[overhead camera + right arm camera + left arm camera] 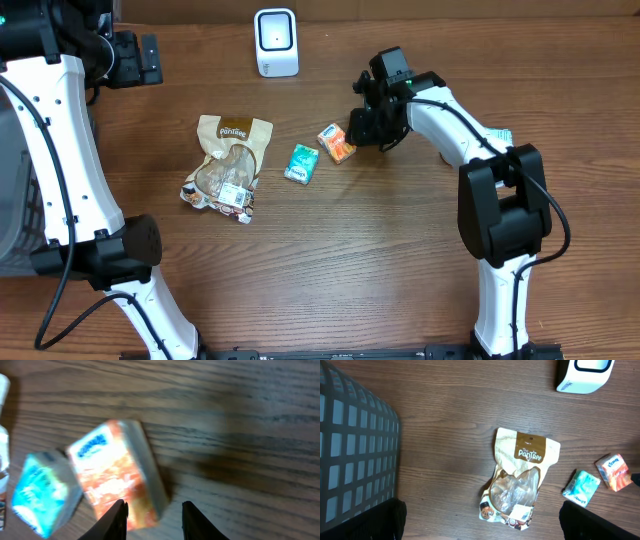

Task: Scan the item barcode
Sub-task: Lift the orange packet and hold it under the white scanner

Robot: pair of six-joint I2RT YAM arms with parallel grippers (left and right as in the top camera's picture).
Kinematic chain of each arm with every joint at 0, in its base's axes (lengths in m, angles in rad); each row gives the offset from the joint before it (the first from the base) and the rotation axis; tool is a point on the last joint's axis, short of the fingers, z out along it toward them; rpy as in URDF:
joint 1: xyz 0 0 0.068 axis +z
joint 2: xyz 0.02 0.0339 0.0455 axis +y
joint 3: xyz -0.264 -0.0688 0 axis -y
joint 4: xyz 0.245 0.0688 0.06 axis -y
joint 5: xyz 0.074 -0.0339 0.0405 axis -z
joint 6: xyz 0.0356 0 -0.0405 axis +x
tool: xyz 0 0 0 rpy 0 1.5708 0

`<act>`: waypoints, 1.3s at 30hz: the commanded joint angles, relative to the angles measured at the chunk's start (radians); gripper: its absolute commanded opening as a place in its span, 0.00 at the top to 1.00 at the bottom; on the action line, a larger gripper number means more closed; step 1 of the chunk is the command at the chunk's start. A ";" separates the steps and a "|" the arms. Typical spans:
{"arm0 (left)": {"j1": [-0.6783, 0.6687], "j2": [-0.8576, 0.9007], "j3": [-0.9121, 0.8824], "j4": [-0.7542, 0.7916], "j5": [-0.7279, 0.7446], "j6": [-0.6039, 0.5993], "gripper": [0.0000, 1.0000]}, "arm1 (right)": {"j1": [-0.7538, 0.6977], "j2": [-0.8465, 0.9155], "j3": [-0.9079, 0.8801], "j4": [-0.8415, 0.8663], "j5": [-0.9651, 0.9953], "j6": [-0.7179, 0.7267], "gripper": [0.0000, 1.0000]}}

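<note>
An orange tissue pack lies on the wood table beside a teal pack. My right gripper hangs low over the orange pack's near corner. Its jaws are narrowly open, with that corner between them; the left finger overlaps the pack and the right finger stands clear of it. The white barcode scanner stands at the table's back. My left gripper is high at the back left, wide open and empty.
A tan snack bag lies left of the two packs. A grey mesh basket sits at the far left edge. A small teal item peeks out behind the right arm.
</note>
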 commanded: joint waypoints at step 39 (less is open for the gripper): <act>-0.001 0.002 -0.002 0.001 0.007 0.012 0.00 | -0.164 -0.151 0.037 -0.051 -1.257 0.042 0.96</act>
